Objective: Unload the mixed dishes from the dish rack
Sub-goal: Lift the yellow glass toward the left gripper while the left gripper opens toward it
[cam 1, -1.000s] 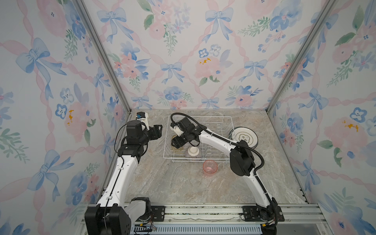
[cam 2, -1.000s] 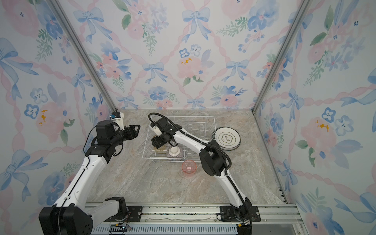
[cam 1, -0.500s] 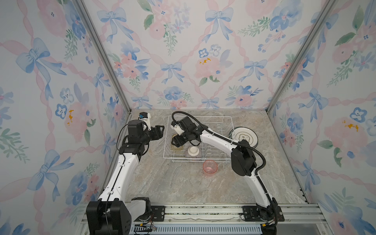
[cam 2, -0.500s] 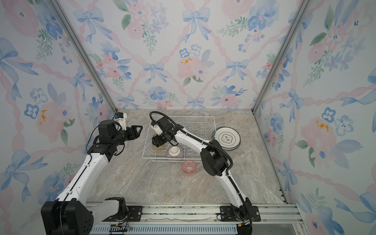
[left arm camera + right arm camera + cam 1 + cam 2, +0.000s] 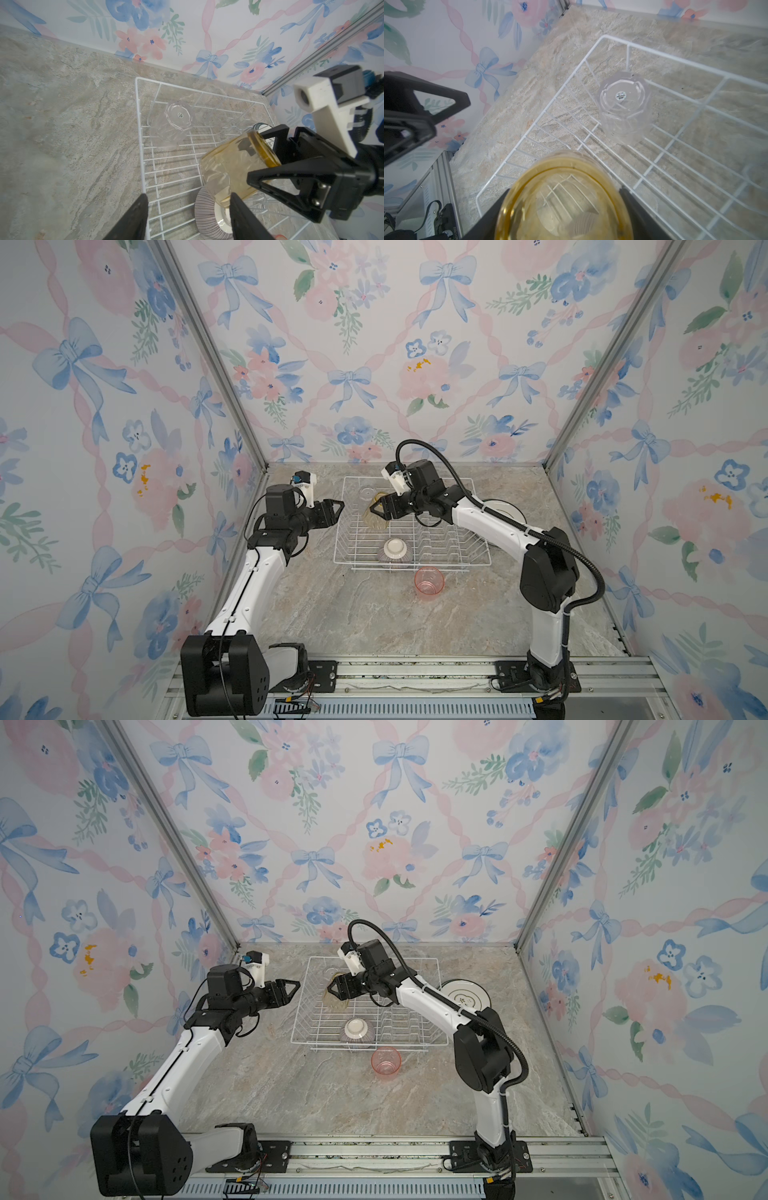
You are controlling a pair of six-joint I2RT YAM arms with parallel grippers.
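Left gripper (image 5: 335,508) has edged right toward the rack (image 5: 457,563), jaws apart. Right gripper (image 5: 379,508) clamps the yellow tumbler (image 5: 376,522), tilted above the rack's far left. Pink tumbler (image 5: 429,580) stands on the marble tabletop (image 5: 353,614), floral walls (image 5: 374,344) around.

I count three tumblers: clear tumbler (image 5: 367,492), yellow tumbler (image 5: 376,521), pink tumbler (image 5: 429,580); one striped bowl (image 5: 395,549); one dish rack (image 5: 357,539); one stack of plates in view.
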